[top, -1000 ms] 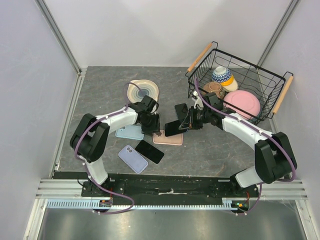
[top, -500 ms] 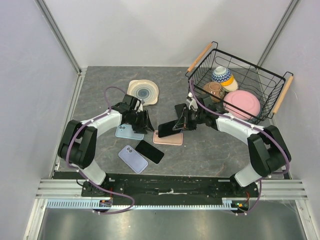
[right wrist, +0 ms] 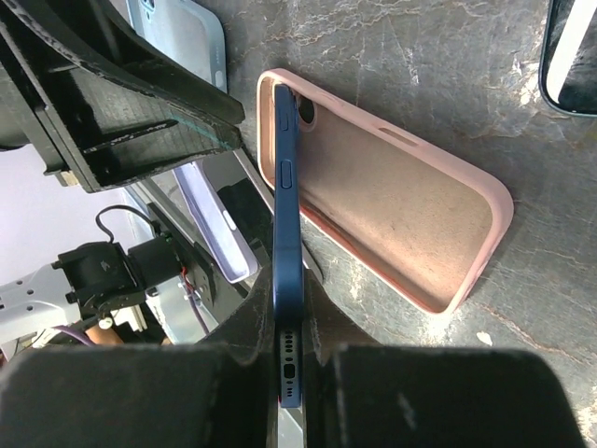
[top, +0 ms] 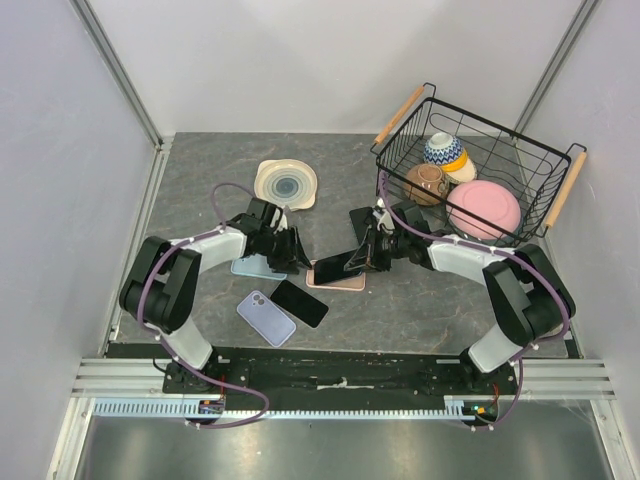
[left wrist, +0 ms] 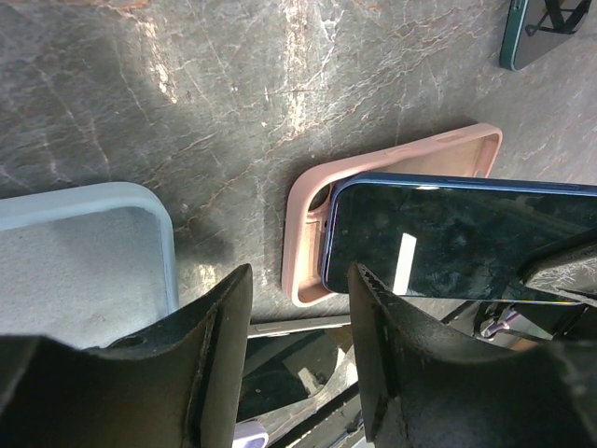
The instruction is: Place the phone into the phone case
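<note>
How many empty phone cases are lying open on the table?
2: the pink case under the phone in the right gripper, and the light blue case beside the left gripper. The lilac item lies face down, maybe a third.

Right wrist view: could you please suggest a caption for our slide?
Right end effector holds the blue phone on edge over the open pink case.

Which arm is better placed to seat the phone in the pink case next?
Right. The right claw grips the blue phone, tilted, one end at the pink case; the left claw hovers open and empty.
</note>
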Available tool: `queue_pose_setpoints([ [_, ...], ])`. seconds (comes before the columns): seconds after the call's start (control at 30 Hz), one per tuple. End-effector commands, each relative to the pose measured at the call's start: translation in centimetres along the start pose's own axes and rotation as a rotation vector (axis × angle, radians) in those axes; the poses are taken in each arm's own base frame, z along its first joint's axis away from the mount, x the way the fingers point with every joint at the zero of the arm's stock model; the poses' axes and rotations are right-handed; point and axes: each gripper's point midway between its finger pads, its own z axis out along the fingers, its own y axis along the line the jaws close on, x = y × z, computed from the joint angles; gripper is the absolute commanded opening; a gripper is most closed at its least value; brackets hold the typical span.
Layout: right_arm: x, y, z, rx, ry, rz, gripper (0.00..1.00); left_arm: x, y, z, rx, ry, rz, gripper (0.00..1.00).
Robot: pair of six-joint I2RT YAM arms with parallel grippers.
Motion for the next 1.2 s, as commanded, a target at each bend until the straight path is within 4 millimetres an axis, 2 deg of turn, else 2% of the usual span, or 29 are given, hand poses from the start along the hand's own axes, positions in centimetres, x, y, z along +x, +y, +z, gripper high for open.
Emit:
queue_pose_setpoints([
  [0.0, -0.2, -0.3, 0.8, -0.014, -0.022, 0.007, 0.00, 0.1, -0.7, 0.9, 0.047, 0.005, -0.026, 0.52],
  [0.2, 0.5, -1.6, 1.5, -0.010, -0.031, 0.048, 0.00, 0.3, -1.1, 1.6, 0.065, 0.008, -0.034, 0.52],
  [0.43, 2.0, -4.7, 3.2, 0.070, -0.005, 0.052, 0.00, 0.6, -1.1, 2.0, 0.068, 0.027, -0.023, 0.51],
  [0.7, 3.5, -6.8, 4.5, 0.117, 0.032, 0.044, 0.00, 0.9, -2.4, 2.4, 0.096, 0.054, 0.019, 0.51],
  [1.03, 4.9, -10.8, 4.5, 0.265, 0.061, 0.029, 0.00, -0.8, -2.7, 0.6, -0.035, -0.035, 0.129, 0.50],
  [1.17, 5.4, -11.6, 4.4, 0.295, 0.069, 0.036, 0.03, -0.5, -4.5, 0.1, -0.042, -0.071, 0.209, 0.50],
])
